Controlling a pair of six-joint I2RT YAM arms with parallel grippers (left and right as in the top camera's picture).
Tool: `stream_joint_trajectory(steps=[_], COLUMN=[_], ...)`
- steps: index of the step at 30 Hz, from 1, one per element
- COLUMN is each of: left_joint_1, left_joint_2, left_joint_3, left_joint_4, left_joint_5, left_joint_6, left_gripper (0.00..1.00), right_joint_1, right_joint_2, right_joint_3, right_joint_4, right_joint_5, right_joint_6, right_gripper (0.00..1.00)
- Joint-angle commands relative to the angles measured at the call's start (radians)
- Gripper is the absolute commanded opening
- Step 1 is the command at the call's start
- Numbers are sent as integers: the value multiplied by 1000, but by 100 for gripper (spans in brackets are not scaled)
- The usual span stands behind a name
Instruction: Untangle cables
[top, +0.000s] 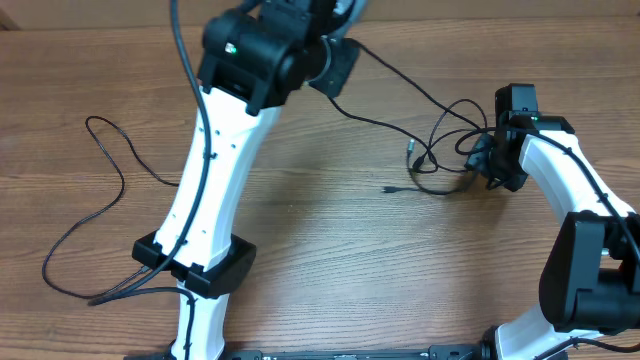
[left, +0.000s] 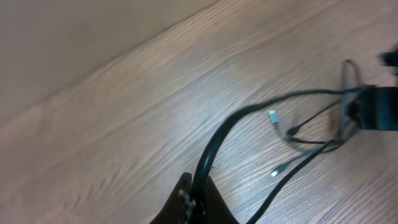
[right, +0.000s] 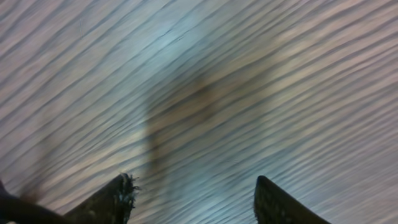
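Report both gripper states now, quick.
left gripper: closed on a black cable.
right gripper: open, nothing visible in it.

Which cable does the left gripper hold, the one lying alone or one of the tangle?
A cable of the tangle: it runs from the shut left gripper into that knot; the lone cable lies apart.

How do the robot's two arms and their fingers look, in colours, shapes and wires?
Both the left arm and the right arm have smooth white shells between bulky black joint housings. A thick black wire runs along the left one. The right fingers are dark and wedge-shaped.
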Motion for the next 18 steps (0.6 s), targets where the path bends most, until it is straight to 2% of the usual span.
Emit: stream_joint_trajectory(steps=[1,7,13,18], left_joint_1=[66,180,264,325], left_joint_2=[-9,-14,-27,-41], left_joint_3=[0,1,1,2], left_joint_4=[-27,-96,-103,-103], left_joint_5=[-98,-95,18,33], left_joint_6=[-133,-239,-241,-314], left_gripper=[4,4,4,4], right_joint_1=[-37,-124,-221,-288], right_joint_2=[-14,-2,2,2], right_joint_3=[-11,-11,-11,-11], right_joint_4=[0,15,19,31], right_joint_5=[150,158,70,14], right_joint_6=[53,54,76,79], right_gripper=[62,70,80,83])
